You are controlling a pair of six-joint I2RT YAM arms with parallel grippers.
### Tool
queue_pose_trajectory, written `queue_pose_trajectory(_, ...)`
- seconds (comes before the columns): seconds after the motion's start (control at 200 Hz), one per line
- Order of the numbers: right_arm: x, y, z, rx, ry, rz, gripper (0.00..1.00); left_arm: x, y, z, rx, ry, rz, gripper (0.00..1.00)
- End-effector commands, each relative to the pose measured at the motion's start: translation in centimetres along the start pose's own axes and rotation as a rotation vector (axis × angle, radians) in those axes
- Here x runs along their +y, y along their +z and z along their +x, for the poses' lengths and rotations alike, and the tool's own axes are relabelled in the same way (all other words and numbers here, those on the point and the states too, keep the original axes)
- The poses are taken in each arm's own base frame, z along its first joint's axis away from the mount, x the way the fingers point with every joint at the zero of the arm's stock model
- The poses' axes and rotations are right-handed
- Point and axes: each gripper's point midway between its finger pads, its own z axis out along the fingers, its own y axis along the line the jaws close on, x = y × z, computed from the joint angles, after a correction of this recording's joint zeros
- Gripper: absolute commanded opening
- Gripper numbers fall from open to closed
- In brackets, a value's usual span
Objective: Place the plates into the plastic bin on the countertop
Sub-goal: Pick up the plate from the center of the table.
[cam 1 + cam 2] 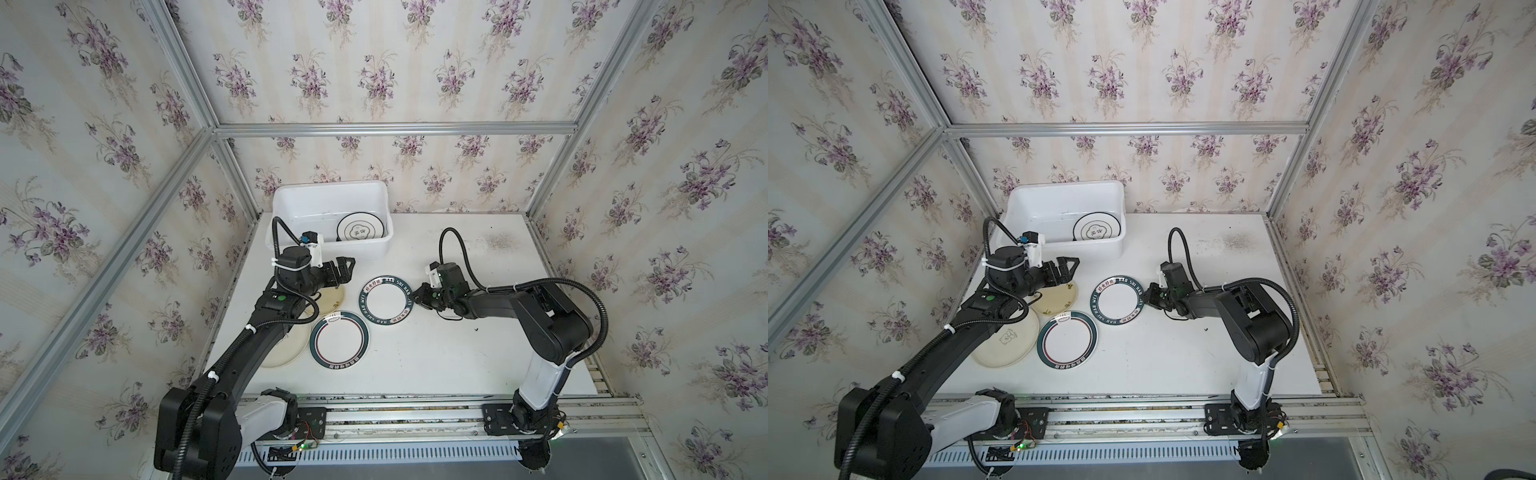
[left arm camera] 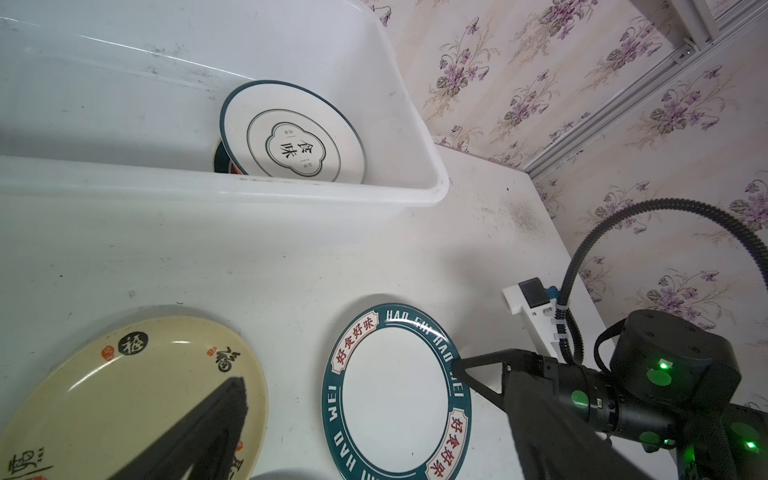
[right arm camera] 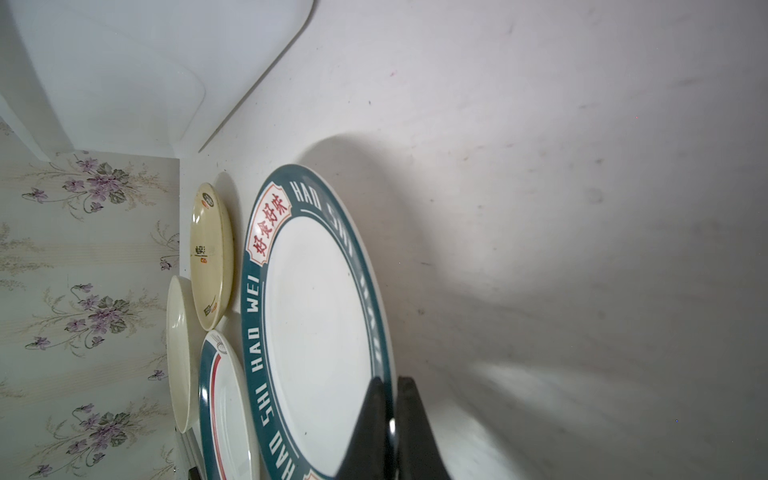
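On the bench (image 1: pixel 457 357) rest four: two cream plates (image 1: pixel 1013 353), one green-banded plate (image 1: pixel 338 340), and one lettered plate (image 1: pixel 385 302), green-rimmed, its edge pinched in the closed right tool (image 1: pixel 417 296). Two further plates (image 2: pixel 291 137) sit inside the white bin (image 1: pixel 332 185). Left tool (image 1: pixel 345 274) gapes wide, empty.

Plastic bin (image 1: pixel 332 251) set rear-left on countertop (image 1: pixel 457 353), plate (image 1: pixel 359 227) in its right end, three plates (image 1: pixel 338 338) before it, fourth plate (image 1: pixel 385 303) rightmost.
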Motion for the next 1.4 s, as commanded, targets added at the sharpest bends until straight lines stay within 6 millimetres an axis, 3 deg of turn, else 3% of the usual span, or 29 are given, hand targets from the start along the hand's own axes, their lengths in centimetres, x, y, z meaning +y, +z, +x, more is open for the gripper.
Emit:
queue_pose_trajectory(0.0,-0.8,-0.7,-0.6,-0.037,-0.024,0.053,0.00,0.0,0.1,-0.3,-0.012,0.017,0.000,1.00)
queue_pose_trajectory(0.31,-0.4,-2.3,-1.7,-0.071,-0.004,0.041,0.00,-0.2,0.2,-0.2,-0.005,0.016,0.012,1.00)
queue_pose_trajectory(0.605,1.6,-6.2,-3.8,-0.150,0.039,-0.037,0.00,0.7,0.3,0.0,-0.025,0.001,-0.035,1.00)
queue_pose_trajectory(0.85,3.5,-11.1,-5.0,-0.246,0.016,-0.042,0.00,-2.7,1.9,1.8,0.040,0.005,0.094,0.99)
queue_pose_trajectory(0.974,4.3,-13.1,-5.5,-0.290,0.009,-0.055,0.00,-4.9,3.2,3.3,0.084,0.015,0.153,0.92)
queue_pose_trajectory(1.394,5.6,-14.9,-5.4,-0.301,0.057,-0.165,0.00,-10.0,6.2,5.3,0.164,-0.022,0.314,0.59)
